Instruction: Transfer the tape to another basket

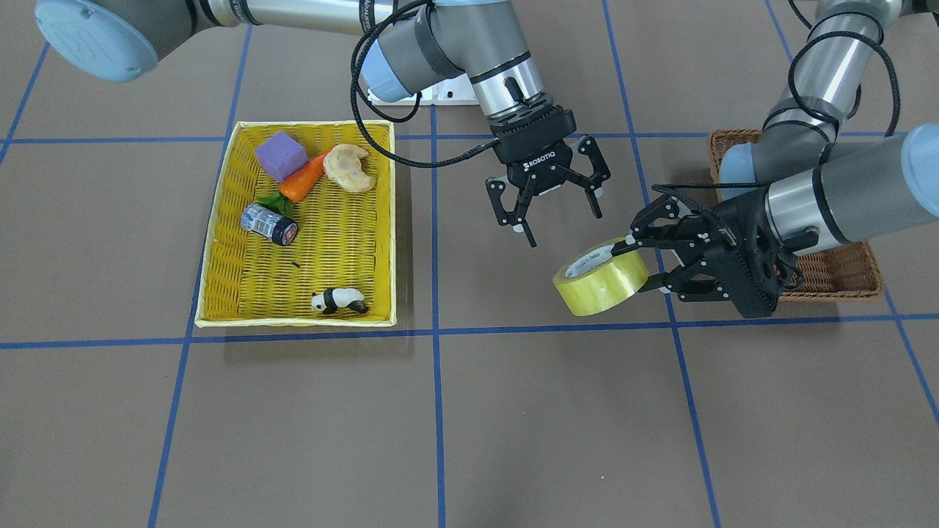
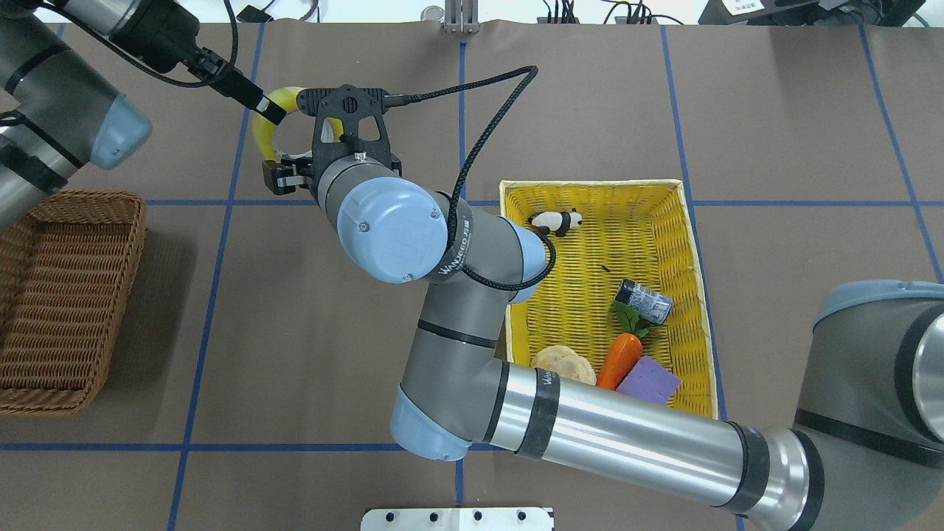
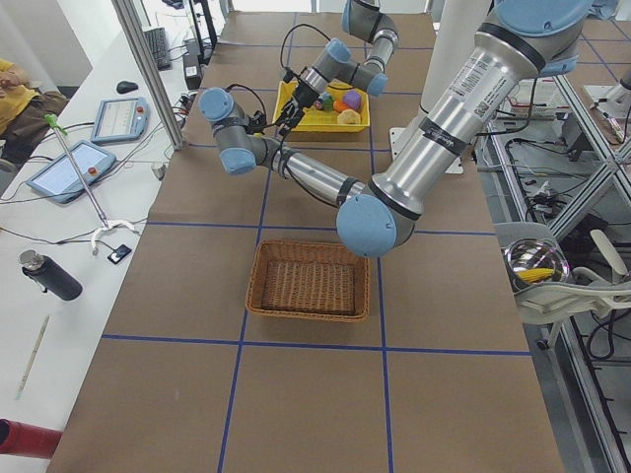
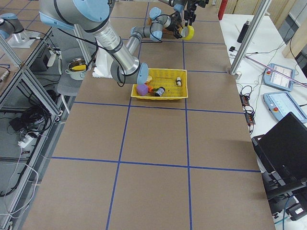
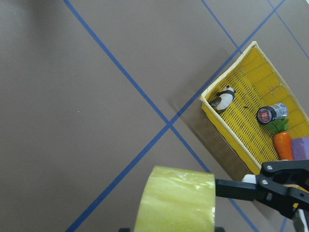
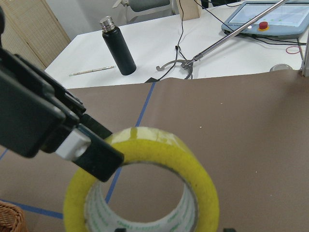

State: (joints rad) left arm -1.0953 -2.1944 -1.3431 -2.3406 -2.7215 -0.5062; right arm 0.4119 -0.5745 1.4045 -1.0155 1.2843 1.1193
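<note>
Left jaws are holding the tape (image 1: 598,282), not yet over the brown basket (image 1: 843,282).
They are clamping its wall; right jaws are hanging apart, farther from the basket.

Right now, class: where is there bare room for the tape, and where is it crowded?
The dark brown wicker basket is bare inside. In the bright yellow woven basket, the stretch between the blue-labelled can and toy panda is free; around the purple cube it is crowded.

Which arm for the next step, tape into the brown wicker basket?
Left. The left gripper holds the wide yellowish translucent tape roll, jaws closed on its wall, next to the dark brown woven wicker basket. The right gripper hangs open and empty.
</note>
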